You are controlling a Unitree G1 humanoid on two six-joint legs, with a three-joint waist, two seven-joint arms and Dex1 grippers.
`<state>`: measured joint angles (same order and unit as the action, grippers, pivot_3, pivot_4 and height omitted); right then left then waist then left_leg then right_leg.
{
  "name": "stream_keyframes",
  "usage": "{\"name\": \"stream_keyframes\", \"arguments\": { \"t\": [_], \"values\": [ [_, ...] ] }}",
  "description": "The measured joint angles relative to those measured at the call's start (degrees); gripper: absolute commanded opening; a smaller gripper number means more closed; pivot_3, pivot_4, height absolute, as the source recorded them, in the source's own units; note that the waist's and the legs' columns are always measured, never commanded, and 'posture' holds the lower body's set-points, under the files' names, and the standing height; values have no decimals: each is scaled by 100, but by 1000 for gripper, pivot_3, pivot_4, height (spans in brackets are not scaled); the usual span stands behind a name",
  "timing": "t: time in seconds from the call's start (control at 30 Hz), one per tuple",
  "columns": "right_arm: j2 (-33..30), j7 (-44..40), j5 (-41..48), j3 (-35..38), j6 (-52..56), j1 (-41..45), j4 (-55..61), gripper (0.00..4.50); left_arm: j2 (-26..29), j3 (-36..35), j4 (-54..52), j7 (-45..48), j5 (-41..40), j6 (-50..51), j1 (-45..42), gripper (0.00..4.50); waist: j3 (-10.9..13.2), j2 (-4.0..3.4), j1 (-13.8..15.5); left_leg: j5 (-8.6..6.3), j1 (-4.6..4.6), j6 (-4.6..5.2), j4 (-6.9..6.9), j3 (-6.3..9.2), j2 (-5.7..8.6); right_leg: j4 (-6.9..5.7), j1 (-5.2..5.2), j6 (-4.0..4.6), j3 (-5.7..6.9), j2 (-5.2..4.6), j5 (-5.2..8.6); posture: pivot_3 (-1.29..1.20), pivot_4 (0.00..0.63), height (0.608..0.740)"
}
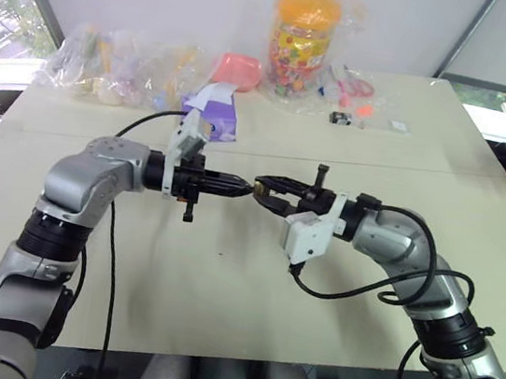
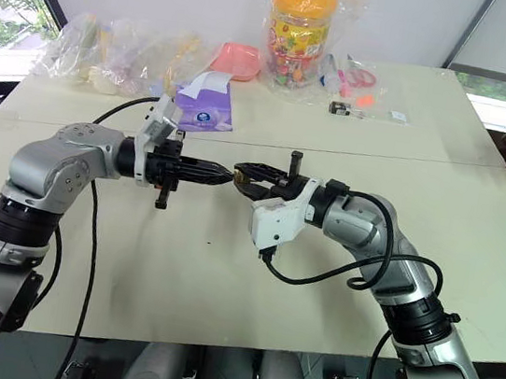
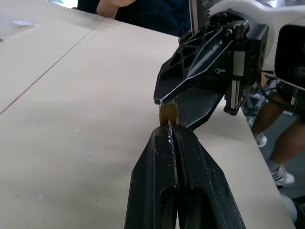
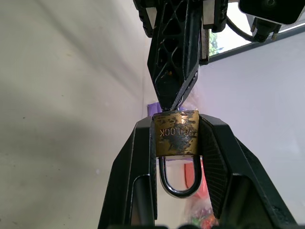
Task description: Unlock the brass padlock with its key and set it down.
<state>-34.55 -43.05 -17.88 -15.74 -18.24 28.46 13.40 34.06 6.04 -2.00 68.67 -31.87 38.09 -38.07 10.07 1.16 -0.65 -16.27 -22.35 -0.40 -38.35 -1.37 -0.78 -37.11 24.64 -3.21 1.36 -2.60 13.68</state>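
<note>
Padlock (image 4: 176, 133): you see its shackle half hidden between fingers.
Key (image 3: 170, 135): barely a sliver.
Right gripper (image 4: 176, 143): clamps padlock.
Left gripper (image 3: 170, 143): closed on key.

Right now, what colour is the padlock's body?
Brass gold with dark scuffs, best seen in the right wrist view.

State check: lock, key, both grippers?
brass padlock: clamped between the right gripper's jaws, off the table, shackle seated in the body.
key: pinched in the left gripper's jaws, tip at the padlock.
left gripper: shut on the key.
right gripper: shut on the padlock.
</note>
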Motion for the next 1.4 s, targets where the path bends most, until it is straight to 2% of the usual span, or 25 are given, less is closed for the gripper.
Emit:
{"name": "stream_keyframes", "arguments": {
  "t": [0.67,0.93,0.97,1.03,1.1,1.2,1.3,1.4],
  "values": [
    [58,-454,401,149,555,125,-36,715,-316,207,266,5,1624,-3199,193,36,0,0,6,0,0,0,0,-2,0,0,-1,0,3,0,0,0,150,737],
    [144,-756,700,121,1050,90,-36,715,-301,430,1081,68,2555,-5738,41,36,0,0,14,0,0,0,0,-4,0,0,0,0,3,-1,-1,0,150,737],
    [149,-759,700,125,1061,90,-36,715,-322,427,1098,69,2544,-5725,39,36,0,0,13,0,0,0,0,-4,0,0,-1,0,4,-1,-1,0,150,737],
    [152,-756,700,148,1094,90,-42,715,-364,418,1065,61,2366,-5310,42,36,0,0,11,0,0,1,0,-4,0,0,-1,-1,4,0,-1,0,150,737],
    [168,-731,699,180,1112,99,-70,715,-461,341,852,-25,1842,-4092,115,36,0,0,4,0,0,1,0,-3,0,-1,-1,-2,4,0,-1,0,150,737],
    [185,-713,693,172,1109,118,-138,715,-431,202,464,-189,826,-1670,138,36,0,0,-8,0,0,1,-1,1,-1,-4,-1,-3,4,3,-1,0,150,737],
    [197,-679,695,175,1039,180,-139,715,-525,-299,439,-573,-507,738,-3,36,1,2,-19,0,2,1,-1,5,-4,-5,-1,-3,6,6,0,0,150,737],
    [211,-670,729,171,920,266,-135,715,-567,-772,601,-923,-1310,2243,-224,36,1,2,-16,0,2,1,-1,7,-4,-6,-1,-3,8,6,0,0,150,737]
  ]
}}
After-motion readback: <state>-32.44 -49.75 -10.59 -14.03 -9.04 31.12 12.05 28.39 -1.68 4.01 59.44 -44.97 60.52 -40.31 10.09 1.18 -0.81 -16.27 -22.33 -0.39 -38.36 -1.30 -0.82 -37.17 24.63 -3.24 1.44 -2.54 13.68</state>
